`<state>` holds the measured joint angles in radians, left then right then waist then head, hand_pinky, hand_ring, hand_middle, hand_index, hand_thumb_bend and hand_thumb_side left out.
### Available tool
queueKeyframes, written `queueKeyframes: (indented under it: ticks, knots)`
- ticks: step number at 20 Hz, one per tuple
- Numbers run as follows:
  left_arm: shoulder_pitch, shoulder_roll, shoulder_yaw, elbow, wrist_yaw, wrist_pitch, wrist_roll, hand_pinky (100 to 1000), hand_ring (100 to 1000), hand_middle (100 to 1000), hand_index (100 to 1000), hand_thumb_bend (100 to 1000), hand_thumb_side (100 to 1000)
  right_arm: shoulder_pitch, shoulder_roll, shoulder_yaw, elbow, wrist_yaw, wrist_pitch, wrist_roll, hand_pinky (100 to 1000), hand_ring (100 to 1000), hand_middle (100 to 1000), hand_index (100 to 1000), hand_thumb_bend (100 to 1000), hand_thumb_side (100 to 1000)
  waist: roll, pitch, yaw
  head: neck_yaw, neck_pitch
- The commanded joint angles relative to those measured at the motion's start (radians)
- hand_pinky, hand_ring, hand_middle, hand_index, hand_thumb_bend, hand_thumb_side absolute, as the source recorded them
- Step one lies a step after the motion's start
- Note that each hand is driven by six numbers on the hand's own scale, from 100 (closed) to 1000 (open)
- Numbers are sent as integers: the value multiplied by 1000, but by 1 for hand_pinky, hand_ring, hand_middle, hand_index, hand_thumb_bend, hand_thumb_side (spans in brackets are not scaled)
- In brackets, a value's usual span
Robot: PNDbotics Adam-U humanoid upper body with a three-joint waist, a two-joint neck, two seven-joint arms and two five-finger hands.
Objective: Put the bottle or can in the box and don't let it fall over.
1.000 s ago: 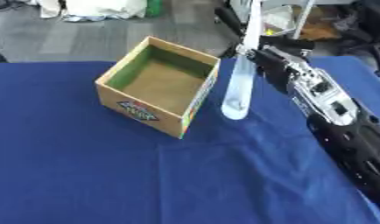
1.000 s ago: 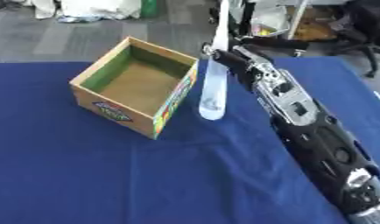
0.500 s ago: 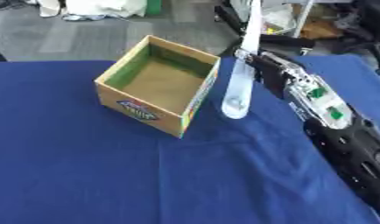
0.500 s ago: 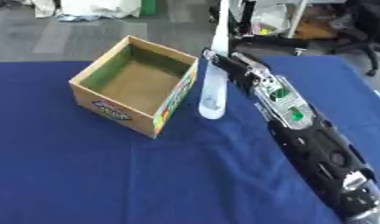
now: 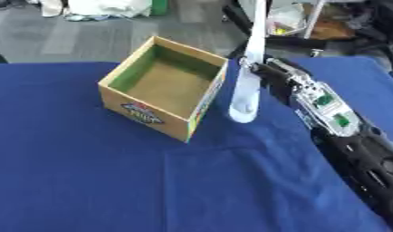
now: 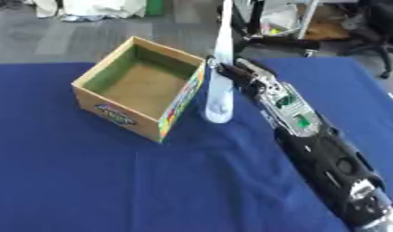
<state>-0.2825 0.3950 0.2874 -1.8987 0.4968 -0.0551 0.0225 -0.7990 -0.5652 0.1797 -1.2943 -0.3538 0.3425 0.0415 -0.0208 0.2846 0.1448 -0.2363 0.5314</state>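
Observation:
An open cardboard box [image 5: 142, 112] with green inner walls and a coloured label stands empty on the blue tablecloth [image 5: 97, 181], left of centre. Just to the right of it a tall, slim, pale bottle [image 5: 246, 90] stands upright, leaning slightly. Its base is at the cloth beside the box's right corner, and its top runs out of the picture. My right hand [image 6: 234, 74] comes in along the black and silver arm from the lower right. It is held open at the bottle's middle from the right. I cannot tell whether the base touches the cloth. My left hand does not show.
The table's far edge [image 5: 65, 62] runs just behind the box. Beyond it lies grey floor with white bags [image 5: 104, 7], a chair base [image 6: 374, 31] and metal legs [image 5: 314, 18]. My right forearm [image 6: 310, 131] covers the table's right side.
The bottle and box stay where they were. My right forearm's lights, dark at first, now show green, and the hand sits lower along the bottle.

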Motion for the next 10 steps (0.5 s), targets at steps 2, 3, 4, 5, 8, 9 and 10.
queueKeyframes:
  ticks: [2, 3, 4, 5, 8, 9, 10]
  knots:
    - [-14, 15, 3, -15, 1, 0, -5, 916, 1000, 1000, 780, 418, 633, -8, -7, -7, 2, 18, -11, 2, 1000, 1000, 1000, 1000, 100, 473, 3, -14, 3, 2, -7]
    - [-14, 15, 3, -15, 1, 0, -5, 916, 1000, 1000, 780, 418, 633, -6, -5, -7, 4, 20, -13, 2, 1000, 1000, 1000, 996, 100, 471, 3, -14, 3, 2, -7]
    - [-14, 15, 3, -15, 0, 0, -6, 916, 1000, 1000, 780, 417, 633, -5, -3, -8, 6, 21, -14, 1, 1000, 1000, 1000, 995, 100, 469, 3, -14, 4, 2, -6]
    - [-14, 15, 3, -15, 0, 0, -6, 916, 1000, 1000, 780, 417, 633, -4, -1, -8, 8, 21, -16, 0, 1000, 1000, 1000, 989, 100, 467, 3, -14, 4, 3, -6]
    - [-15, 14, 2, -16, 0, 1, -8, 916, 1000, 1000, 780, 417, 634, 1, 7, -9, 16, 14, -24, -2, 1000, 1000, 1000, 986, 100, 466, 3, -13, 6, 3, -7]
    - [-15, 13, 2, -16, 0, 1, -9, 916, 1000, 1000, 780, 416, 634, 2, 8, -8, 19, 11, -28, -3, 1000, 1000, 1000, 983, 100, 466, 3, -13, 7, 2, -7]
    - [-15, 13, 2, -16, 0, 1, -9, 916, 1000, 1000, 780, 416, 634, 3, 10, -8, 22, 10, -31, -3, 1000, 1000, 1000, 982, 100, 466, 2, -13, 8, 2, -7]
